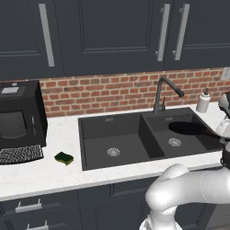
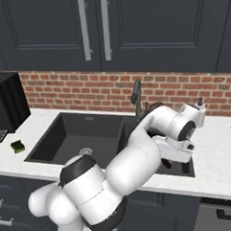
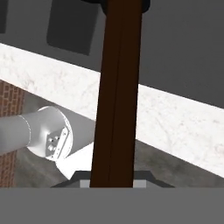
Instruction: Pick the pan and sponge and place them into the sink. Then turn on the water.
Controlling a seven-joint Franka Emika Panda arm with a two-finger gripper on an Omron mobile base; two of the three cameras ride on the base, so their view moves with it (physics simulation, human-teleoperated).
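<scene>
Over the matte black sink's (image 1: pixel 96 134) small basin, the tool seemingly clenches the round pan's (image 1: pixel 188 129) long brown handle (image 3: pixel 116 94).

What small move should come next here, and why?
Probably lower the pan a little and let go: it hangs over the sink's right basin, its brown handle running through the shut gripper, while the sponge waits on the counter.

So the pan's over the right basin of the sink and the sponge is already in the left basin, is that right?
Not quite. The pan is over the right basin of the sink, but the sponge lies on the counter left of the sink, as the left base view shows.
</scene>
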